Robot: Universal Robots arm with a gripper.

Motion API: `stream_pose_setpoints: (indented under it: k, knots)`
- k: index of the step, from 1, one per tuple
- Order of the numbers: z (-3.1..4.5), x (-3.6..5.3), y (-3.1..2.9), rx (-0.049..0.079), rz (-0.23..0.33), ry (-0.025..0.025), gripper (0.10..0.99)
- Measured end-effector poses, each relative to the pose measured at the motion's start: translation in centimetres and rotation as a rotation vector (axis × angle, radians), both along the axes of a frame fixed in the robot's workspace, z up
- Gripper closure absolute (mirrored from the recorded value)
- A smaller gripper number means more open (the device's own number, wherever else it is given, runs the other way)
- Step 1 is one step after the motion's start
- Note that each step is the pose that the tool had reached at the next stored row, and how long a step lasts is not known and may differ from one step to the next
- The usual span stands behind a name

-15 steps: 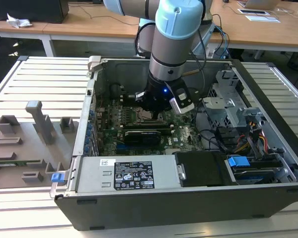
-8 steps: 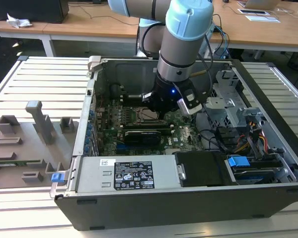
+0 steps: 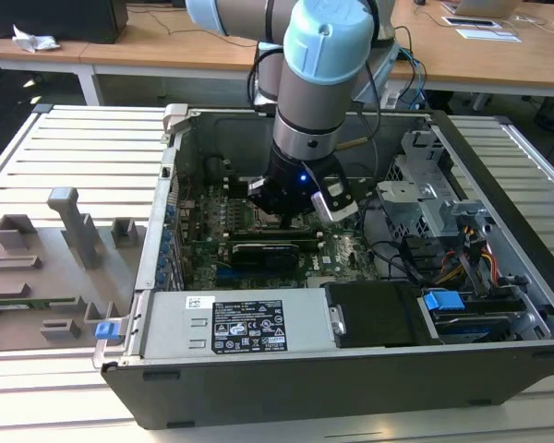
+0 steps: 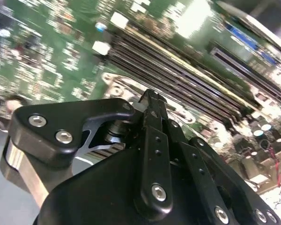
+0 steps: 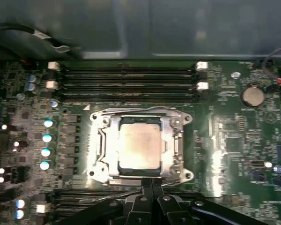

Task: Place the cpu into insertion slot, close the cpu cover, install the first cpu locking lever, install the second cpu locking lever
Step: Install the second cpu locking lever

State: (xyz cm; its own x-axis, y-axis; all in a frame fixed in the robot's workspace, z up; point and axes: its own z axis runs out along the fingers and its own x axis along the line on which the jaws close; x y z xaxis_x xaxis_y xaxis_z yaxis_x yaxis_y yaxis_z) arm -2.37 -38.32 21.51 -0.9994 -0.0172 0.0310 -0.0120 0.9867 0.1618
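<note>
First wrist view: hovering with narrow, empty gripper (image 5: 151, 187) just beside cpu cover (image 5: 139, 143), already lying closed over cpu (image 5: 139, 146) seated mid-board in insertion slot (image 5: 122, 172); advising pressing levers squarely.

- The cpu (image 5: 139, 146) has a dull, matt silver-grey metal top.
- The cpu cover (image 5: 139, 176) around it is thin bright metal with a soft sheen.
- The circuit board (image 5: 234, 140) is green and looks slightly glossy, though glare blurs it.
- The gripper (image 4: 152, 101) is smooth black, probably plastic or coated metal, with shiny steel screws.
- The computer case (image 3: 258, 378) is dark matt metal.
- The table (image 3: 83, 138) is pale ribbed metal.
</note>
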Motion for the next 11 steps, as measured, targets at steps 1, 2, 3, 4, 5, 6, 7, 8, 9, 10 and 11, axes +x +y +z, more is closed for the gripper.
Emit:
stream_pose_setpoints:
  k: [1,2,3,4,5,6,7,8,9,10,11]
  knots:
    - [-0.17,-0.62,-0.10,0.000,0.000,0.0000,0.980]
    - [-0.27,-0.98,-0.18,0.001,0.000,0.0000,0.980]
    - [-0.34,-1.29,-0.23,0.000,0.000,-0.0001,0.980]
    - [-0.43,-1.73,-0.30,0.001,0.000,-0.0001,0.980]
    - [-0.49,-2.10,-0.34,0.001,0.000,0.0000,0.980]
    - [-0.57,-2.71,-0.35,0.001,0.001,-0.0002,0.980]
    - [-0.65,-3.48,-0.37,0.001,0.002,-0.0001,0.980]
    - [-0.70,-3.93,-0.37,0.001,0.003,-0.0001,0.980]
    - [-0.73,-4.32,-0.38,0.002,0.005,0.0000,0.980]
    - [-0.76,-4.65,-0.37,0.004,0.009,-0.0001,0.980]
    - [-0.78,-4.79,-0.37,0.005,0.014,-0.0001,0.980]
